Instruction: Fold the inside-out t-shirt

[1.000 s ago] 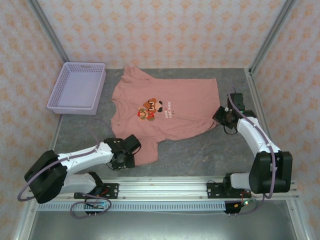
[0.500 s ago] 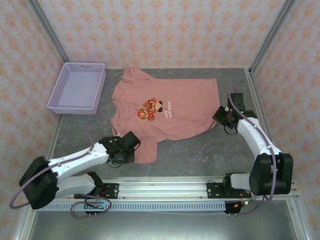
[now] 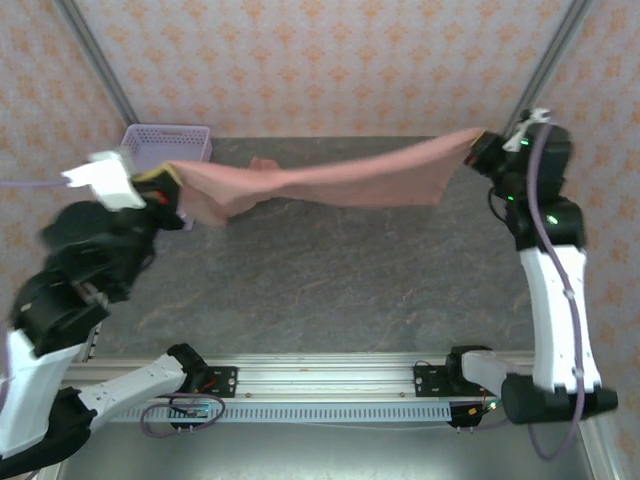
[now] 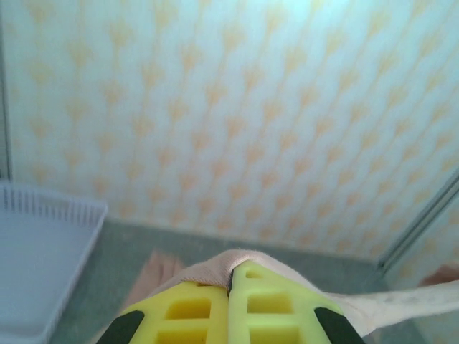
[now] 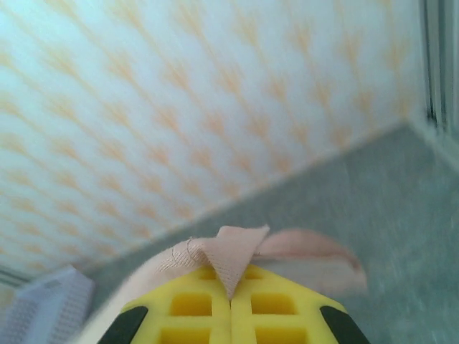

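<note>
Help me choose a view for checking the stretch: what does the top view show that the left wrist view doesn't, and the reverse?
Top view: the shirt's full span, hanging stretched above the table between the left claw and right claw. Left wrist view: up close, yellow fingers pressed shut on a fold of cloth. Both: shirt, basket, table, wallpapered wall.

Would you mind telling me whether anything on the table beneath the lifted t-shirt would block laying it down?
Nothing visible does. The t-shirt hangs stretched between the left gripper and the right gripper, both shut on it, above the grey table. The purple basket sits at the far left corner, beside the shirt's left end.
</note>
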`<state>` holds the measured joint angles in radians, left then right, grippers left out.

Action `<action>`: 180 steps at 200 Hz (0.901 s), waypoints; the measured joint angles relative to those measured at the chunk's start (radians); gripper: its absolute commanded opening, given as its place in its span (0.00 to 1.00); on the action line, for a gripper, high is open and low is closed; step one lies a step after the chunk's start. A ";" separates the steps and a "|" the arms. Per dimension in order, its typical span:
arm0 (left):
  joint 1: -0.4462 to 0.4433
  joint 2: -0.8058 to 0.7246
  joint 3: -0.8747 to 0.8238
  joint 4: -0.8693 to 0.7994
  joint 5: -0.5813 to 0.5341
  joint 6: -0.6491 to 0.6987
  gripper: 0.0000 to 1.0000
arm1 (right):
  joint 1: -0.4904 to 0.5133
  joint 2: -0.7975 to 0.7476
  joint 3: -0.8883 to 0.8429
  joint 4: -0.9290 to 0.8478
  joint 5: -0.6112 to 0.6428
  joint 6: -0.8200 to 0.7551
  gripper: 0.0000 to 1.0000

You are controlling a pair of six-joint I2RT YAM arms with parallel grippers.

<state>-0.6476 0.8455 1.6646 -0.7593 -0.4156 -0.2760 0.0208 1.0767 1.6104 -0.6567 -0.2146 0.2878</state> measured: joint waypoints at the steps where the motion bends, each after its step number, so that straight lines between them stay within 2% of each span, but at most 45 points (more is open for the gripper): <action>1: 0.000 0.000 0.006 -0.001 -0.001 0.003 0.00 | 0.000 -0.003 0.006 -0.003 0.001 -0.002 0.00; 44: 0.000 0.015 0.335 -0.062 -0.007 0.141 0.00 | 0.000 -0.143 0.363 -0.138 0.030 -0.050 0.00; 71: 0.000 0.074 0.496 -0.090 -0.008 0.203 0.00 | 0.000 -0.177 0.502 -0.198 0.040 -0.069 0.00; 100: 0.000 0.181 0.602 -0.097 -0.053 0.280 0.00 | 0.000 -0.175 0.519 -0.235 0.053 -0.089 0.00; 127: 0.010 0.350 0.693 -0.096 -0.130 0.360 0.00 | 0.000 -0.139 0.428 -0.225 0.083 -0.108 0.00; 135: 0.048 0.414 0.724 -0.098 -0.128 0.362 0.00 | 0.000 -0.118 0.378 -0.208 0.095 -0.111 0.00; 151: 0.196 0.542 0.752 -0.098 -0.065 0.338 0.00 | 0.000 -0.058 0.261 -0.142 0.114 -0.117 0.00; 164: 0.300 0.639 0.700 -0.080 -0.017 0.311 0.00 | 0.000 0.024 0.166 -0.071 0.130 -0.118 0.00; 180: 0.370 0.768 0.628 -0.048 0.038 0.286 0.00 | 0.000 0.172 0.081 0.022 0.142 -0.117 0.00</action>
<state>-0.2771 1.6131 2.2929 -0.8070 -0.3779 0.0097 0.0208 1.2491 1.6913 -0.6346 -0.0723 0.1703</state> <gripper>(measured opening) 0.043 0.045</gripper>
